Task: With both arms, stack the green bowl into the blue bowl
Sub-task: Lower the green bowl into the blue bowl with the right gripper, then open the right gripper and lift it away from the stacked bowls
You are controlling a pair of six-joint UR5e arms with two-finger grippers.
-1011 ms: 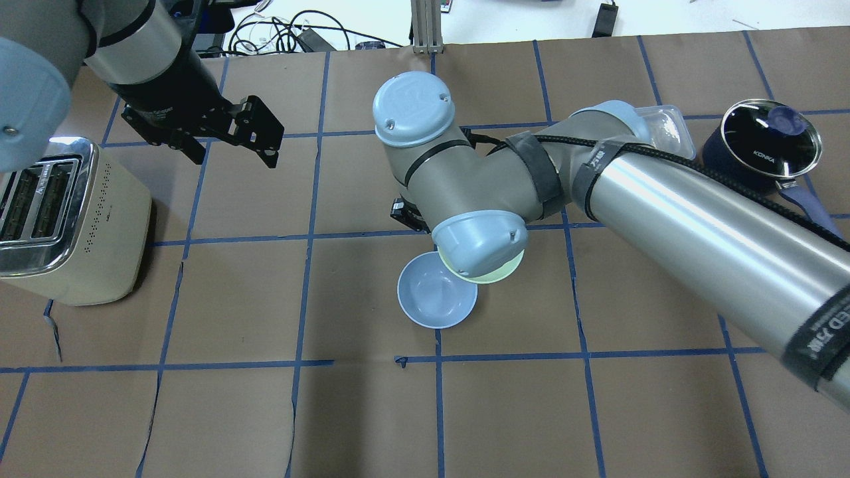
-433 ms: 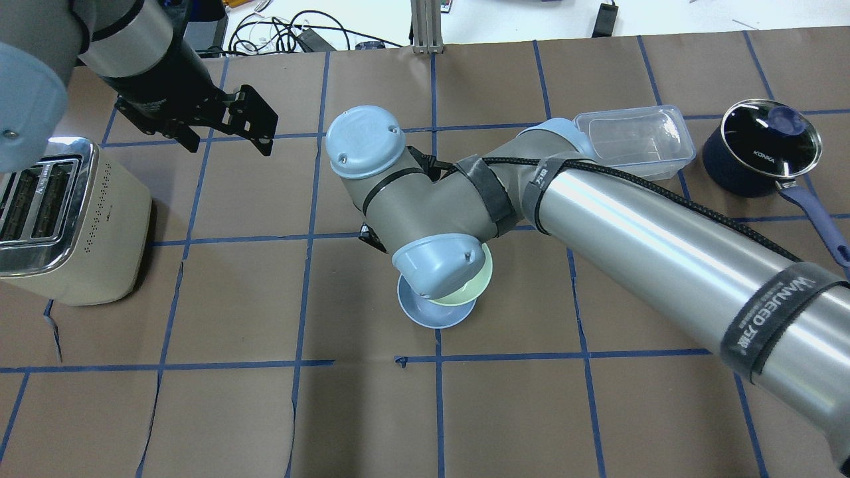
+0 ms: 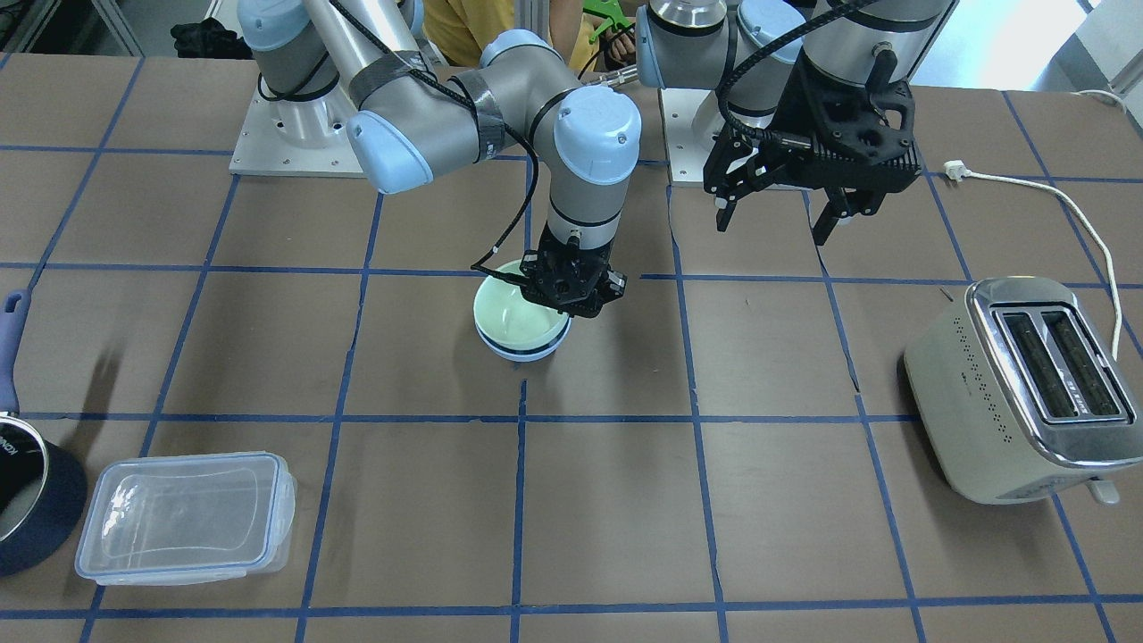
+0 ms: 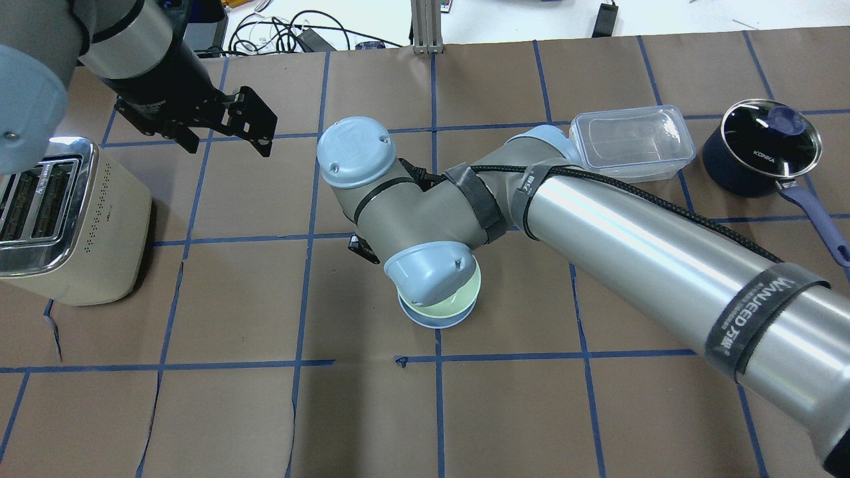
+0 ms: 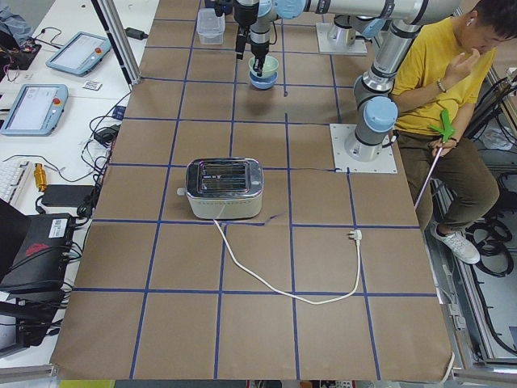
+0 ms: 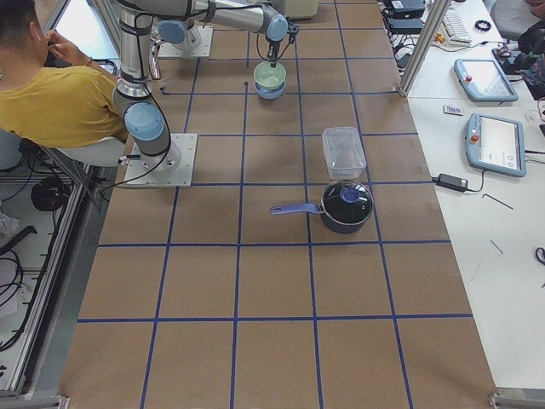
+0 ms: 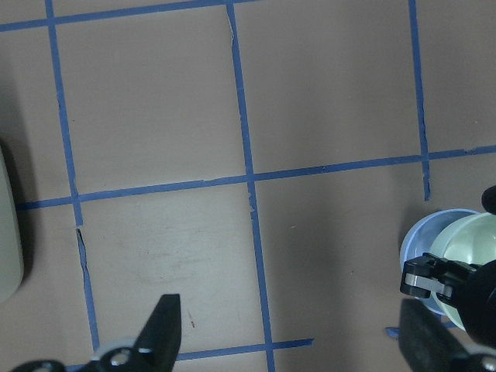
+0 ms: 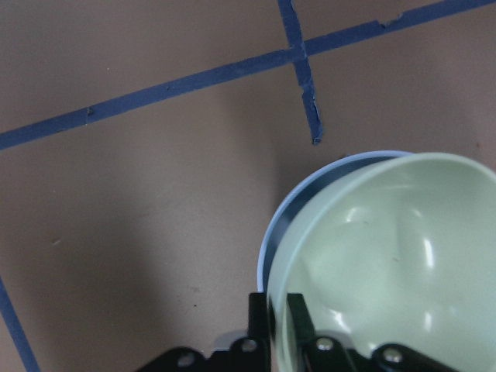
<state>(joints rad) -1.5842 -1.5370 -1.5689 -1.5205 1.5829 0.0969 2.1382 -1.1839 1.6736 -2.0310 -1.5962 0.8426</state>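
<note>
The small, round, glossy mint-green bowl [image 3: 511, 323] sat nested in the small, round, glossy periwinkle-blue bowl [image 3: 527, 354], near the middle of the brown paper-covered table [image 4: 232, 411] gridded with blue tape. Its pale, plain inside caught soft white glints. Its rim stood proud of the blue rim, which showed only as a thin crescent around it. In the right wrist view the mint-green bowl [image 8: 387, 263] lay off-centre in the periwinkle-blue bowl [image 8: 271, 232], with a dark gap between the two walls toward 11 o'clock. Whether it rested fully on the bowl below could not be told.

The black two-finger right gripper [image 8: 277, 314] was clamped on the mint-green bowl's rim, one finger inside and one outside, at about 2 o'clock on the rim in the front-facing view. The black left gripper [image 4: 226, 143] hung with its fingers spread wide and nothing between them, at 10 o'clock from the bowls in the overhead view.

In that view a cream and chrome two-slot toaster [image 4: 73, 226] stood at 9 o'clock from the bowls. A clear plastic lidded container [image 4: 631, 143] stood at 2 o'clock, with a dark navy pot [image 4: 757, 149] with a glass lid beyond it.
</note>
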